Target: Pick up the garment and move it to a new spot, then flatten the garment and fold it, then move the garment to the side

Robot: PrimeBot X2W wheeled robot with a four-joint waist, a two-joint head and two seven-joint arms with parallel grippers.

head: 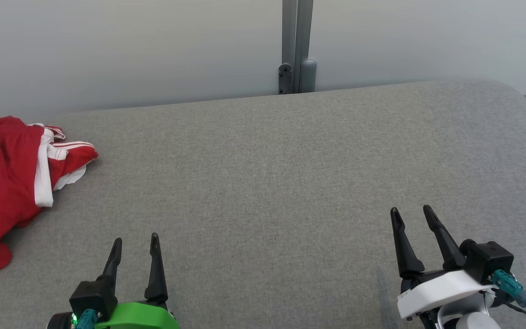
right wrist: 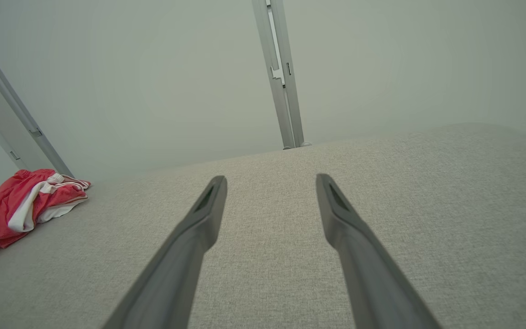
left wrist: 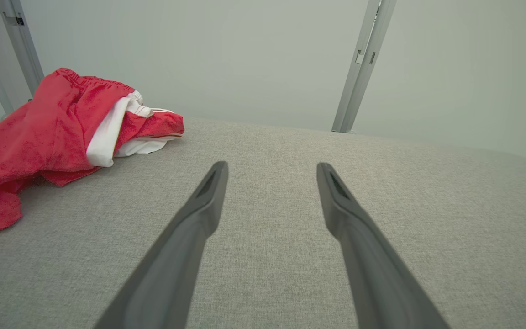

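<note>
A red garment point(head: 2, 183) with white stripes lies crumpled in a heap at the far left of the grey table point(head: 267, 183), near its back edge. Part of the cloth reaches the left border of the head view. It is not flat — the white trim is folded over the red cloth, and one end trails toward the front.

The left gripper point(head: 136, 242) is at the lower left, above the table, with its two dark fingers spread apart and nothing between them. The garment is to the left of it, apart from the fingers. The right gripper point(head: 412, 215) is at the lower right, also with fingers spread and holding nothing — it is well apart from the garment.

Behind the table stands a pale wall with a grey metal post point(head: 296, 45).
</note>
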